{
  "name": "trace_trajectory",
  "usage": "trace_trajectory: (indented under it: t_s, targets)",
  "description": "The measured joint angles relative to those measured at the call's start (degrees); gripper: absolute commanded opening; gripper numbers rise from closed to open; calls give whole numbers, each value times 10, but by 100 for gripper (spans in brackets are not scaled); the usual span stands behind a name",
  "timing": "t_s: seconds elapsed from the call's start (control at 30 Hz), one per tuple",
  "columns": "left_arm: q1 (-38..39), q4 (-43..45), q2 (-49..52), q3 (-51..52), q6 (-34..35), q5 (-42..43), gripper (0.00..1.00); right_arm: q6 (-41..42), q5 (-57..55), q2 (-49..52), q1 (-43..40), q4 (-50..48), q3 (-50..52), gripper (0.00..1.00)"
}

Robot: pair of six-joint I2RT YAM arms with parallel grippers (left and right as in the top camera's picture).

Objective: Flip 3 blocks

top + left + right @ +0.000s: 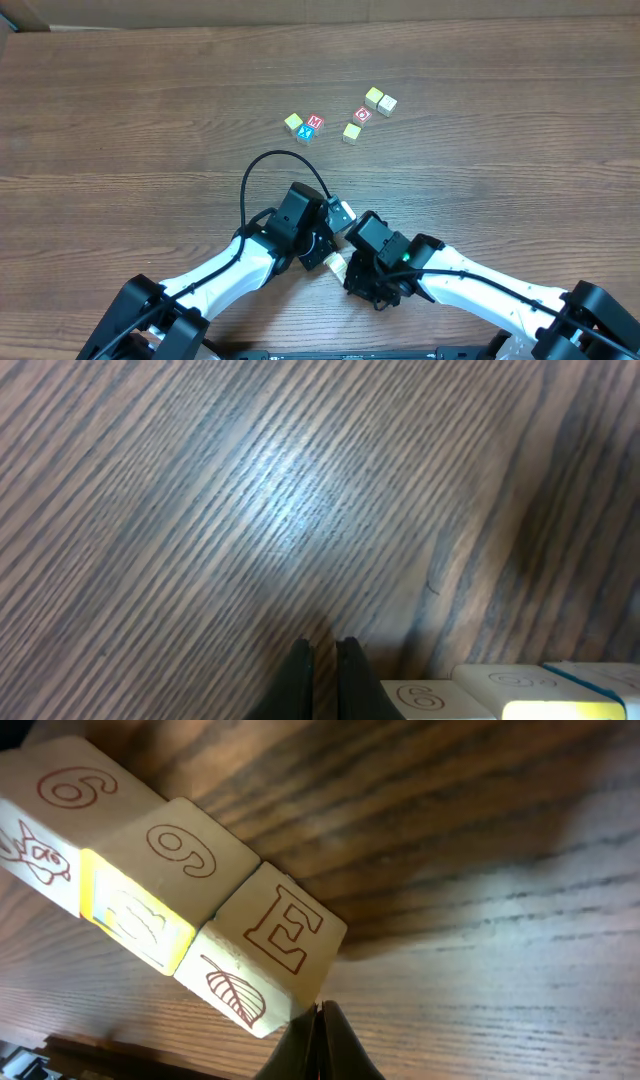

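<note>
**Both pincers shut beside the row, no block turned yet**

The left pincer (322, 675) is fully closed and holds nothing. Its dark tips hang over bare counter (120, 120) just to the left of the row of three blocks (165, 885). In its wrist view the row's near faces cut into the lower right corner, close to the tips. Whether they touch cannot be told.

The row lies flat on the counter, the three cubes pressed face to face. Its long axis runs from near the robot towards the far side, between the two arms. Seen from overhead, most of it is hidden under the wrists. The 6 block (60, 810) is one end, with a fish on its side. The middle block (150, 845) has a yellow-edged side face. The E block (270, 945) is the other end, with a leaf on its side. The loose blocks (351, 132) lie well beyond the row, on its far side.

The right pincer (318, 1040) is also closed and empty. Its tip sits at the lower corner of the E block, touching or a hair off. That probably makes the right arm the better placed one. It meets the row end-on, so a push at that corner would likely tip the E block first. Either pincer would have to open before it could take a cube by its sides.
</note>
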State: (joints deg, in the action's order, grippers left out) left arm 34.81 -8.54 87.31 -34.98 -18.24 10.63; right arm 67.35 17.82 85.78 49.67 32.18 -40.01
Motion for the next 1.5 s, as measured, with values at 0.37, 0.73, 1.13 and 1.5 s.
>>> trace_trajectory:
  t_s: [0.37, 0.73, 1.13, 1.5]
  targets:
    - [12, 0, 0, 0, -2, -7, 4, 13, 3, 0, 4, 4, 0, 4]
    - [12, 0, 0, -1, -3, -3, 4, 26, 9, 0, 26, -10, 0, 4]
    - [12, 3, 0, -1, -4, 5, 4, 30, 14, 0, 27, -10, 0, 4]
    - [13, 5, 0, -2, -4, 16, 4, 30, 18, 0, 30, -9, 0, 4]
